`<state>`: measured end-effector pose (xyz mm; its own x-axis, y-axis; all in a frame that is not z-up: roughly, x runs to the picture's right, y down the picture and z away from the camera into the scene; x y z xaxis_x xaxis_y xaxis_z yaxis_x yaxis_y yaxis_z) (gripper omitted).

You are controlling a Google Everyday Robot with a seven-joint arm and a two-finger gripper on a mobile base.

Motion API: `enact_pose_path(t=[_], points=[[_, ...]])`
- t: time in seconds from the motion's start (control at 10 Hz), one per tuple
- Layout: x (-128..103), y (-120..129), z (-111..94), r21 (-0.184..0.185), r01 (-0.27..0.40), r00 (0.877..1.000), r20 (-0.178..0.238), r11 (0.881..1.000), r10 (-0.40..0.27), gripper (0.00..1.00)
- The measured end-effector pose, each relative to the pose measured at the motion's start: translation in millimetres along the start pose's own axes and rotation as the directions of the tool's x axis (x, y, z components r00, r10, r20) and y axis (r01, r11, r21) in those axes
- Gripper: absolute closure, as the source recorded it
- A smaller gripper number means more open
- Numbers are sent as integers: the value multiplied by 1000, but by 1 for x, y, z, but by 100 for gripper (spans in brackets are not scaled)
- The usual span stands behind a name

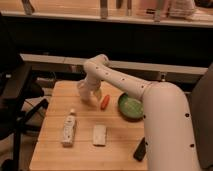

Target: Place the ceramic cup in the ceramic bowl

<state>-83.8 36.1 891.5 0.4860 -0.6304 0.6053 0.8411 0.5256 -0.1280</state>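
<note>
The gripper (88, 96) hangs at the end of the white arm (120, 80), which bends at an elbow above it and drops it low over the far left part of the wooden table (55, 155). Its jaws stand wide. The ceramic cup (81, 90) is a small pale shape right at the gripper's left side, upright on the table, and it blends so much with the white fingers that I cannot tell whether it sits between them, touches them, or only stands just beside them. Nothing shows it lifted off the wood. Just to the right of the gripper is a small yellowish item (97, 93), partly hidden by the wrist. A little further right and slightly nearer the camera lies an orange carrot-shaped piece (104, 102), tilted on the boards. Beyond that, well to the right of the gripper, the ceramic bowl (131, 107) rests flat on the table, dark green with a lighter green inside, its right rim cut off by the robot's broad white body; the cup is apart from it, with the orange piece between them. Nearer the camera than the gripper and a bit to its left, a white bottle (68, 129) with a label lies on its side. To the right of the bottle is a flat white block (99, 135), and a black object (140, 149) lies further right at the table's near edge.
</note>
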Motion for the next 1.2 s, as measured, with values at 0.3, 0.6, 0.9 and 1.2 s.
enact_pose_path(t=[0.3, 0.6, 0.9, 1.2], points=[[-1, 1, 1, -4, 3, 1000, 2, 1000, -3, 20], [-1, 1, 3, -7, 3, 1000, 3, 1000, -3, 20], [-2, 2, 4, -11, 6, 1000, 3, 1000, -6, 20], [-3, 3, 5, -14, 9, 1000, 3, 1000, -9, 20]])
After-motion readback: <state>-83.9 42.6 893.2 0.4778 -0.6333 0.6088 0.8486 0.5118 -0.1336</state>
